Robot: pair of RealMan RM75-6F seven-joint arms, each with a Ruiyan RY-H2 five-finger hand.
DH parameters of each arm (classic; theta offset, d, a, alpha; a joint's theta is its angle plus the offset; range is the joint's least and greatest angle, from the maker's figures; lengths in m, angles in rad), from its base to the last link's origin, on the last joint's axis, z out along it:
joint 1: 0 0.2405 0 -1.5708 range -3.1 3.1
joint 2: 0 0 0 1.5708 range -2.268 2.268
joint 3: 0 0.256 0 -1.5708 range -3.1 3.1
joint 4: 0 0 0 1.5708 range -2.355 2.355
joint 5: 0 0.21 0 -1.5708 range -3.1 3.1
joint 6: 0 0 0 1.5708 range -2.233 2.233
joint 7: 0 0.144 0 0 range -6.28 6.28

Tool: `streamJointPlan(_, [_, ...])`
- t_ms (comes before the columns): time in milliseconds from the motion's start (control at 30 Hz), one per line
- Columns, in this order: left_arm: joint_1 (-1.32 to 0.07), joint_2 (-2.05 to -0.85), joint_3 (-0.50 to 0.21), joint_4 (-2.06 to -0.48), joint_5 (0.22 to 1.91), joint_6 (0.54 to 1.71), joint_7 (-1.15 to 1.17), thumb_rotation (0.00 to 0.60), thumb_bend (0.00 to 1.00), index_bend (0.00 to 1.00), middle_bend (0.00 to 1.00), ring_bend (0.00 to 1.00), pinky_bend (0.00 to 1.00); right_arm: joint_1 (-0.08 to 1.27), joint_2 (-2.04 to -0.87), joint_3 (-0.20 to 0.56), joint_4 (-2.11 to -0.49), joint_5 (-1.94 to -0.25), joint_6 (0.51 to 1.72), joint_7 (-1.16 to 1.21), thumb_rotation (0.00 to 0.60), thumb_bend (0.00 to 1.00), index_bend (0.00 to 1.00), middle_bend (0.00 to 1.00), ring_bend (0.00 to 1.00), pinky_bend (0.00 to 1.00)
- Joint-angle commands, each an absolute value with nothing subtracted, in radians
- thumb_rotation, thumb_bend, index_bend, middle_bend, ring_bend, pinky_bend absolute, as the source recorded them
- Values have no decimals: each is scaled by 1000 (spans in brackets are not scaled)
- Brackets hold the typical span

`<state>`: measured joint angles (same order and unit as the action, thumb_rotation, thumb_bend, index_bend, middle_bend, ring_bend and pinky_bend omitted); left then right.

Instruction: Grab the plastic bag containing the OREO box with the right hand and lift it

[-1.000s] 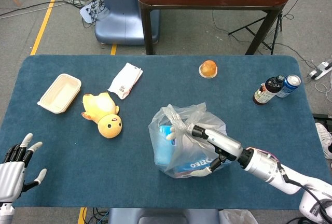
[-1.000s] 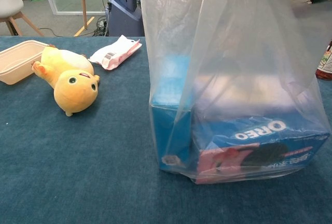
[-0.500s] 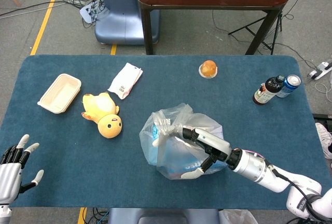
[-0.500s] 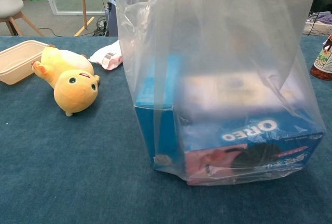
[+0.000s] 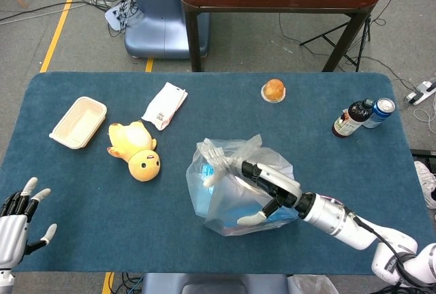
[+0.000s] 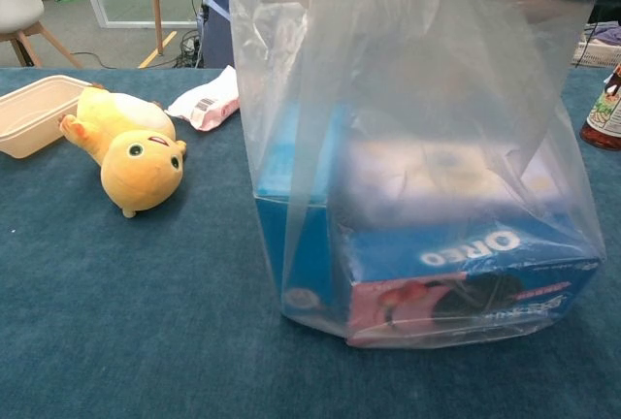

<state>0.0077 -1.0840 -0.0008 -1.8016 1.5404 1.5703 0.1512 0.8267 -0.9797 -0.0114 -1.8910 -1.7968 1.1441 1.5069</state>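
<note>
A clear plastic bag (image 5: pixel 231 188) stands on the blue table near its front edge, with the blue OREO box (image 6: pixel 456 273) inside it. My right hand (image 5: pixel 269 186) reaches in from the right and grips the gathered top of the bag (image 6: pixel 408 60), with the fingers wrapped in the plastic. In the chest view the bag fills most of the frame and its top is pulled up taut. Whether its bottom is off the cloth I cannot tell. My left hand (image 5: pixel 19 220) hovers at the front left corner with its fingers spread and holds nothing.
A yellow plush duck (image 5: pixel 136 154) lies left of the bag, with a beige tray (image 5: pixel 78 122) and a white packet (image 5: pixel 164 105) beyond it. An orange bun (image 5: pixel 273 90) sits at the back. A dark bottle (image 5: pixel 351 118) and a can (image 5: pixel 379 111) stand at the right.
My right hand has dragged the bag a little to the left and nearer to me, and its top is now drawn up. The left hand has barely moved.
</note>
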Motion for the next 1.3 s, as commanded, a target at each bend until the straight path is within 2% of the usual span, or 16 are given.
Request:
streamJointPlan(33, [7, -1085, -1, -1801, 1542, 1570, 151, 600, 266, 197, 35, 93, 92, 826, -972, -24, -1887, -1793, 1130, 1501, 556, 0, 108, 269, 94, 63])
streamJointPlan(267, [9, -1083, -1, -1803, 1545, 1572, 151, 600, 266, 197, 36, 94, 92, 851, -978, -21, -1883, -1803, 1113, 1522, 546, 0, 108, 254, 94, 63])
streamJointPlan(433, [16, -1079, 0, -1804, 1544, 1581, 149, 600, 266, 198, 35, 94, 92, 891, -970, -12, -1887, -1827, 1107, 1589, 375, 0, 108, 145, 41, 63])
streamJointPlan(500, [17, -1078, 1, -1804, 1543, 1581, 149, 600, 266, 198, 36, 94, 92, 904, -967, -9, -1885, -1833, 1112, 1623, 354, 0, 108, 137, 38, 63])
streamJointPlan(967, [17, -1075, -1, -1812, 1548, 1581, 156, 600, 266, 198, 36, 94, 92, 963, -1025, 16, -1870, -1778, 1131, 1856, 351, 0, 113, 180, 39, 63])
streamJointPlan(1167, [20, -1074, 0, -1811, 1549, 1584, 154, 600, 266, 198, 36, 93, 92, 966, -1051, 37, -1877, -1689, 1111, 1989, 354, 0, 254, 310, 123, 76])
streamJointPlan(1300, [22, -1073, 0, -1809, 1547, 1584, 152, 600, 266, 198, 36, 93, 92, 965, -1051, 36, -1857, -1681, 1104, 2084, 373, 0, 367, 406, 208, 140])
